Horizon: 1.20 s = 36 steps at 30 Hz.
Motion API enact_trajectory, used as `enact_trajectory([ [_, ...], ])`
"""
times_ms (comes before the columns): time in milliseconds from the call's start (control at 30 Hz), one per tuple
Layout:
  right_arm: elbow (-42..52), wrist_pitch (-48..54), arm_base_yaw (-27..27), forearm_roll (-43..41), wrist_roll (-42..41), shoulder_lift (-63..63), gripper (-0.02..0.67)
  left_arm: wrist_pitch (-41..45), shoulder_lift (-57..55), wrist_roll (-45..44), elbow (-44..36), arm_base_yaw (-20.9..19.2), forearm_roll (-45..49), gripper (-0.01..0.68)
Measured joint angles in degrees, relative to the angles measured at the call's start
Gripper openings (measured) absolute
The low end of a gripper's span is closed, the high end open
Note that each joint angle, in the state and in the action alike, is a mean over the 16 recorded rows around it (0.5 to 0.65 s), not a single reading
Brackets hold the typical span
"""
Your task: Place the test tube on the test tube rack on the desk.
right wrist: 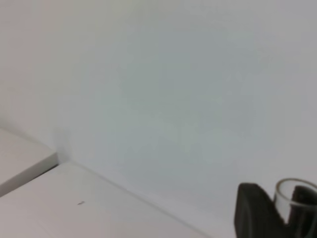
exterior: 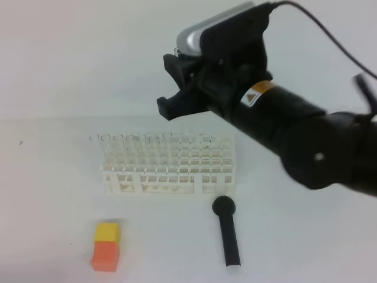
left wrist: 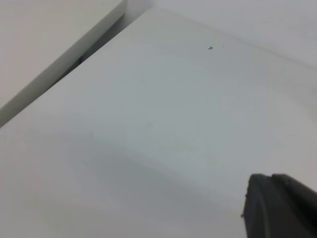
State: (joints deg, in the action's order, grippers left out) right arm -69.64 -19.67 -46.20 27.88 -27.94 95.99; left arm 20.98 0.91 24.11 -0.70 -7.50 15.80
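Note:
The white lattice test tube rack (exterior: 171, 165) stands in the middle of the white desk (exterior: 53, 194). My right gripper (exterior: 169, 82) hangs in the air above the rack's back right part, its black fingers pointing left. In the right wrist view the clear open rim of the test tube (right wrist: 295, 187) shows between the dark fingers (right wrist: 252, 213), so the right gripper (right wrist: 280, 210) is shut on it. The tube's body is too faint to make out in the high view. Only a dark tip of the left gripper (left wrist: 277, 206) shows, closed, over bare desk (left wrist: 148, 124).
A black round-headed stick (exterior: 227, 233) lies just in front of the rack's right end. An orange-yellow block (exterior: 106, 246) sits at the front left. Several clear tube rims (exterior: 147, 137) line the rack's back row. The desk's far edge meets a white wall.

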Motion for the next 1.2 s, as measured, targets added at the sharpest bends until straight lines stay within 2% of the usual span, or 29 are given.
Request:
enact_trajectory([
  [267,0.64,-12.63,-0.32,-1.45,2.66,6.32,0.124,-0.34,-0.27,0.16,0.32,-0.04,-0.52,-0.001],
  [500,1.44,-18.56,-0.69,-1.73,2.7,8.4,0.124,-0.64,0.06,0.06,-0.26,0.02,-0.53,-0.001],
  [1200,2.39,-21.33,-1.28,-2.23,3.86,13.85,0.124,-0.18,-0.48,0.07,0.67,-0.07,-0.57,-0.001],
])
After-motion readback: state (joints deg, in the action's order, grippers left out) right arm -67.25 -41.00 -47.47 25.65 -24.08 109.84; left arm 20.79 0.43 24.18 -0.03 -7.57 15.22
